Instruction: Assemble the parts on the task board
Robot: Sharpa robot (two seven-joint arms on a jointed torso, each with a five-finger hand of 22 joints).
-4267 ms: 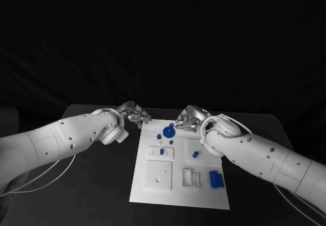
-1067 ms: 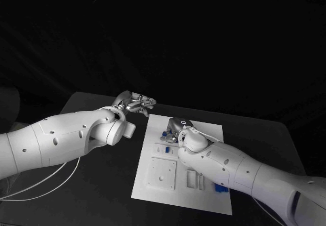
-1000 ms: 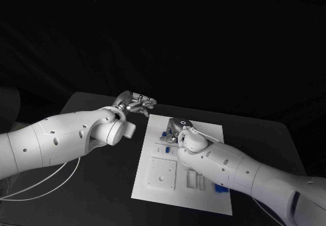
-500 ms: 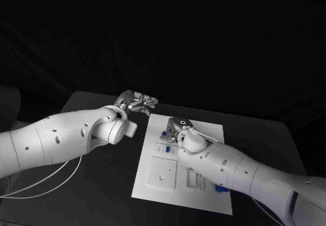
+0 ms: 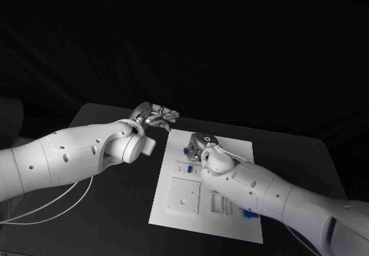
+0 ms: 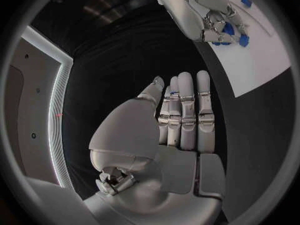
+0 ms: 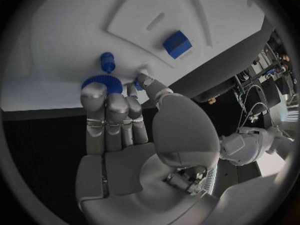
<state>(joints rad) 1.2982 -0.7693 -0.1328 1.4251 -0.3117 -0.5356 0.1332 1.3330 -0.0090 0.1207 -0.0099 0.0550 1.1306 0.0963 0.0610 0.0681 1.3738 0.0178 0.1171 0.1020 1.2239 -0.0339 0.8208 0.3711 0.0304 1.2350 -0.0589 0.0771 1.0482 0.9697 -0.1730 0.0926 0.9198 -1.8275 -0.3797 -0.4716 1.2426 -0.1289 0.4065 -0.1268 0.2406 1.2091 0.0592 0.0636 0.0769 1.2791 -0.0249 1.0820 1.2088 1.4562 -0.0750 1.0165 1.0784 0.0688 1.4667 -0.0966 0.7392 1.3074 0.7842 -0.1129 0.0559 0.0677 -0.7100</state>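
The white task board (image 5: 175, 217) lies on the black table. My right hand (image 5: 202, 146) is low over its far part. In the right wrist view its fingertips (image 7: 94, 91) lie on a blue gear (image 7: 107, 83) and the thumb closes in from the gear's other side, so the hand pinches it against the board (image 7: 62, 45). A small blue peg (image 7: 107, 61) and a blue block (image 7: 177, 44) sit just beyond. My left hand (image 5: 158, 114) hovers off the board's far left corner, fingers (image 6: 187, 105) straight, holding nothing; from there the right hand (image 6: 209, 20) shows with blue pieces (image 6: 228, 30) under it.
Closer to me the board carries a raised white square plate (image 5: 183, 196), white slotted blocks (image 5: 221, 204) and blue parts (image 5: 250, 214) at its near right. Bare black table (image 5: 107, 213) lies left of the board.
Over four seconds my right hand has come down onto the blue gear, which lay uncovered beside it before. In the last second both hands have barely shifted.
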